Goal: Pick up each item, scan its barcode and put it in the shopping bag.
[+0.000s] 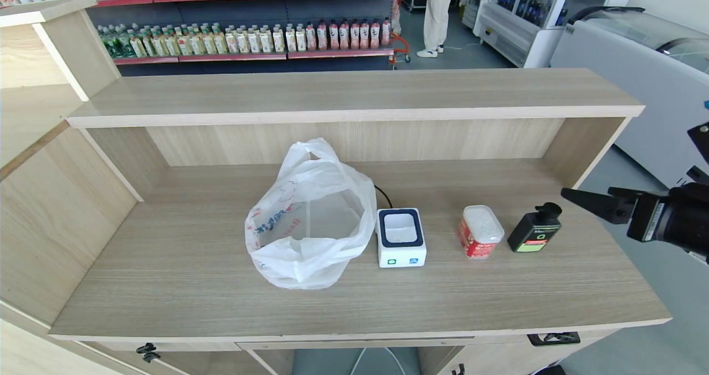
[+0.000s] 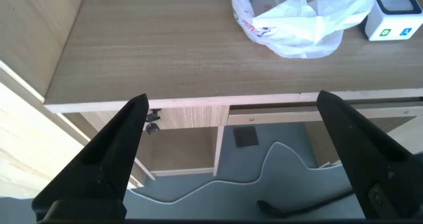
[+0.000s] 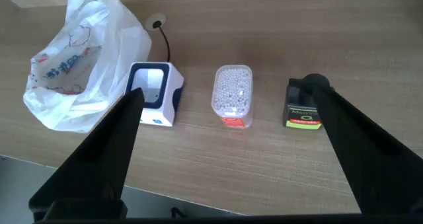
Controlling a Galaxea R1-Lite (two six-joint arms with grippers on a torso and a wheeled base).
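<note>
A white plastic shopping bag [image 1: 310, 220] lies open-mouthed on the wooden counter [image 1: 360, 303]. Right of it stands the white barcode scanner [image 1: 401, 237] with its dark-rimmed window facing up. Further right are a red tub with a white lid [image 1: 479, 232] and a black pump bottle [image 1: 534, 231]. My right gripper [image 1: 576, 198] hovers open just right of the bottle, off the counter's right end. In the right wrist view, that gripper [image 3: 230, 98] frames the tub [image 3: 233, 95], with the bottle [image 3: 305, 105], scanner [image 3: 155, 92] and bag [image 3: 73, 65] alongside. My left gripper [image 2: 232, 102] hangs open below the counter's front edge.
A raised back ledge [image 1: 354, 95] and side walls [image 1: 66, 209] box in the counter. A black cable [image 1: 383, 195] runs behind the scanner. Drawer handles [image 1: 553, 339] sit under the front edge. A chest freezer [image 1: 637, 81] stands to the right.
</note>
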